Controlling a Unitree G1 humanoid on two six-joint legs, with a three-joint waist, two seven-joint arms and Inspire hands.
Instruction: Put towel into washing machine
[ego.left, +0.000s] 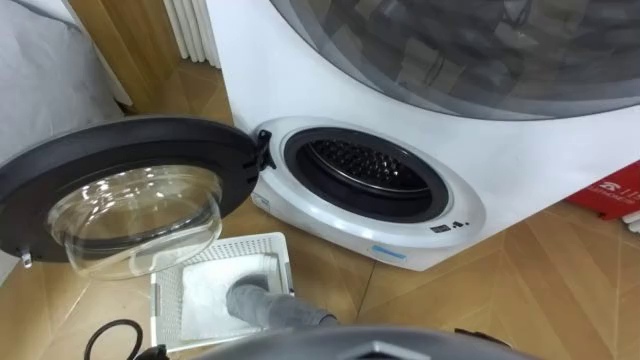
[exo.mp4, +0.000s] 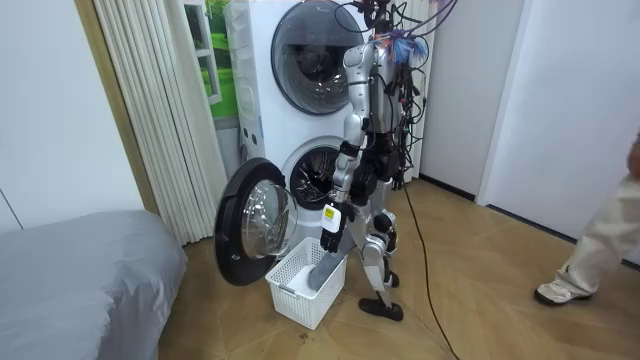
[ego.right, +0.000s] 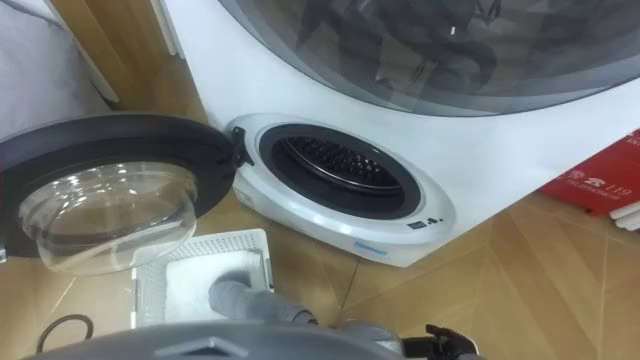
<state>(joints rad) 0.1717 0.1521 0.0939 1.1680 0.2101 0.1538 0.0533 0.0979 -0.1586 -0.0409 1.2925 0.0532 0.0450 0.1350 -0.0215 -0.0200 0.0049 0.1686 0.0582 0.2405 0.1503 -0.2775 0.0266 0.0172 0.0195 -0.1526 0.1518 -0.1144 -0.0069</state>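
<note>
Though the eye views show a rolled grey towel (ego.left: 262, 303) rising from the white perforated plastic basket (ego.left: 240, 244), the room view adds the left hand (exo.mp4: 330, 238) atop it, grip impossible to tell.

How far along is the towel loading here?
Done: the washing machine's door stands open. In hand: the grey towel rises out of the white basket toward the left hand; grip unclear. Left: the drum looks empty, so the towel is not yet inside.
</note>
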